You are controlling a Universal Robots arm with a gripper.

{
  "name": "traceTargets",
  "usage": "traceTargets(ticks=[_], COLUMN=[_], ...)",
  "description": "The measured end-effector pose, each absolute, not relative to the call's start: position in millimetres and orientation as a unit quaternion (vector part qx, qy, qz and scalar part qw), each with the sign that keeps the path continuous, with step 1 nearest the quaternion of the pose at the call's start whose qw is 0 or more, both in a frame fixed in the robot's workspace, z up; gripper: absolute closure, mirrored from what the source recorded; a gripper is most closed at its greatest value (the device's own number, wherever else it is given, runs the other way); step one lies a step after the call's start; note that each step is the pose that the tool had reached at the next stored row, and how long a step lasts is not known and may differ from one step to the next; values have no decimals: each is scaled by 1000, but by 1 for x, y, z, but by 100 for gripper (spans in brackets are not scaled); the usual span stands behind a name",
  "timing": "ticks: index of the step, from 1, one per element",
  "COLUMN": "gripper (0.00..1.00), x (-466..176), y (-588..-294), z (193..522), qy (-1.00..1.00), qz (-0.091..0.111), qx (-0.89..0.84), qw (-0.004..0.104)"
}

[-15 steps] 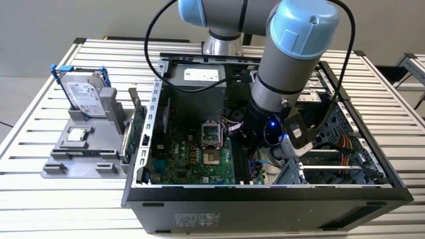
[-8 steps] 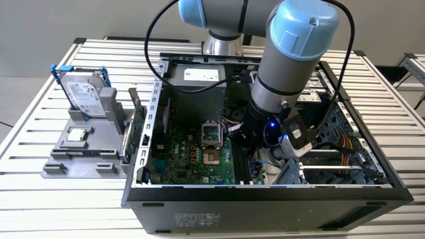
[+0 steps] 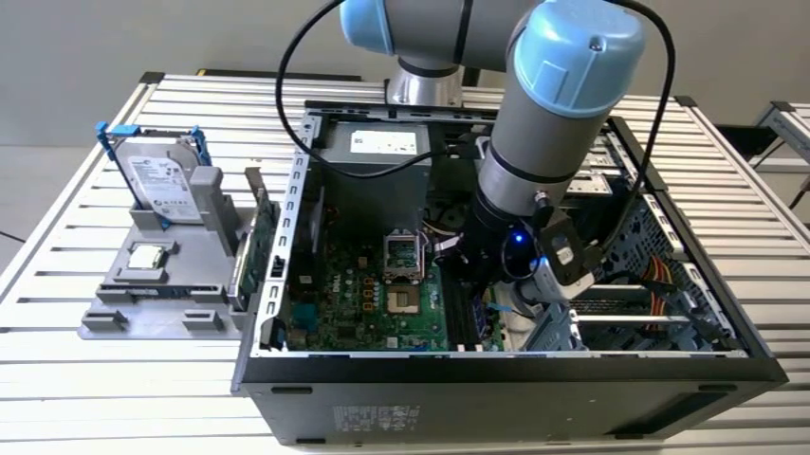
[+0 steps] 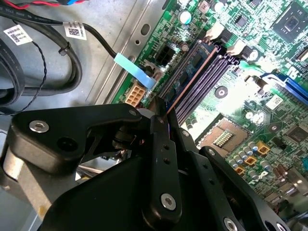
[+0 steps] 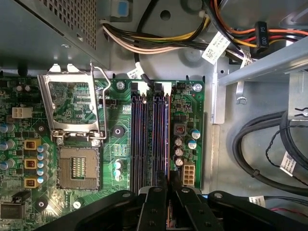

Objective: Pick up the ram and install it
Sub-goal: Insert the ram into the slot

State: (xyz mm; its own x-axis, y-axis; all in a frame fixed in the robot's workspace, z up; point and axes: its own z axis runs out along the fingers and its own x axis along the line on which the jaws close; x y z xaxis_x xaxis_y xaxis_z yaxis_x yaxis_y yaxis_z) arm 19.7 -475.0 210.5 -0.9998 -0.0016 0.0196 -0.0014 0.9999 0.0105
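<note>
arm reaches down into case (image 3: 506, 365) | gripper (image 5: 168, 185) jaws pinched on ram (image 4: 192, 72); ram standing in motherboard (image 5: 187, 103) slot

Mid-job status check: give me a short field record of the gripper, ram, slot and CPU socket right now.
gripper: black two-finger gripper, low inside the open black computer case, shut on the ram
ram: thin dark green-blue circuit-board stick, lying along the memory slot farthest from the CPU socket
seating: cannot tell whether fully home
CPU socket: square silver socket, lid raised, empty
</note>
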Motion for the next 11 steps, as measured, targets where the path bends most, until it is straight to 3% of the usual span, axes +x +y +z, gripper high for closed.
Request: traceTargets(ticks=[11], gripper=[100], x=[20], y=[-475], z=[210], qy=[-1000], qz=[-5], qx=[1], qw=[10])
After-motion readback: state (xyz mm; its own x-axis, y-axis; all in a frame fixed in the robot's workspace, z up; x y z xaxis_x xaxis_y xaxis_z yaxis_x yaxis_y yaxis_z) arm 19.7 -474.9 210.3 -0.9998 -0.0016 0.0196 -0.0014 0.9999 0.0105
